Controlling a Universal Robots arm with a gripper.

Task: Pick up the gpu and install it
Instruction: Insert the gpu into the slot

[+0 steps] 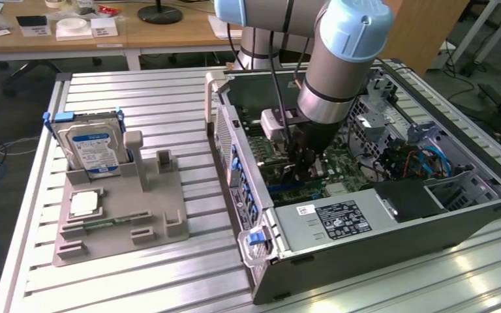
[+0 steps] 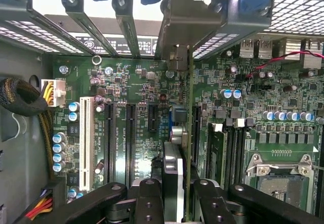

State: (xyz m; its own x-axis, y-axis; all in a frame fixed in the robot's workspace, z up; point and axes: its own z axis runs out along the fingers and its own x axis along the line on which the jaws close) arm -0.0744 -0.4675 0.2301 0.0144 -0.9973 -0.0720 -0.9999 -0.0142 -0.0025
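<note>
Gpu [image 2: 172,155] was clamped edge-on in the gripper [image 2: 177,193], right over the motherboard [image 2: 131,87] slots w/ pickup done, seating prob. unfinished & grip not yet let go.

Bright, even room light filled the exterior view, and shadows were soft. Pale glare streaked the ribbed aluminium worktop [image 1: 481,267] at the lower right of the frame. The inside of the computer case [image 1: 390,244] was dimmer beneath the arm. In the wrist view, light burned white through the case's perforated wall. The motherboard [image 2: 136,92] was evenly lit, and the gpu [image 2: 172,158] lay shaded in the dark tool [image 2: 179,184].
</note>
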